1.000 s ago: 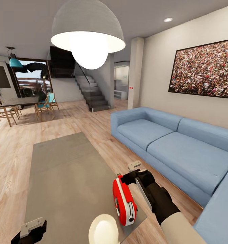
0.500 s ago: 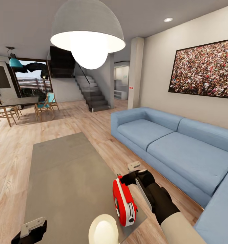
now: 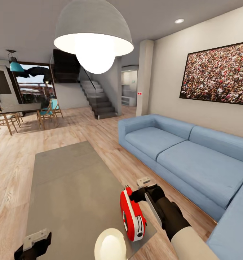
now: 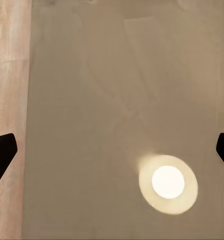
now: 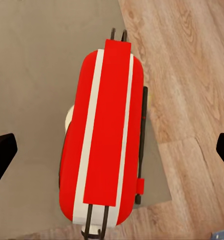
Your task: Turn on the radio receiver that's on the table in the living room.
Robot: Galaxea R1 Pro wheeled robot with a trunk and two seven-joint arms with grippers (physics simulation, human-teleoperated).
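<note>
Right now I have the right gripper (image 3: 140, 188) poised just above the top of the radio (image 3: 132, 213), low in the middle of the head picture. Its fingers are spread wide; in the right wrist picture the two dark tips sit at the far side edges with the radio (image 5: 108, 137) between them, untouched as far as I can tell. I keep it there because the controls must be reached from close by, though I cannot see a switch from above, only the red shell, the white stripes and the thin handle.

The radio stands upright on its narrow base at the near right corner of the worktop (image 3: 63, 180), close to the edge, with wood floor (image 5: 191, 100) just beyond. That makes me wary: I judge that a sideways push could tip it or slide it off.

The left gripper (image 3: 34, 243) hangs at the lower left of the head picture, over the worktop (image 4: 92, 100), spread apart and holding nothing, kept well apart from the radio. The bright spot on the glossy surface is the lamp (image 3: 93, 36) reflected.

No containers are in sight.
</note>
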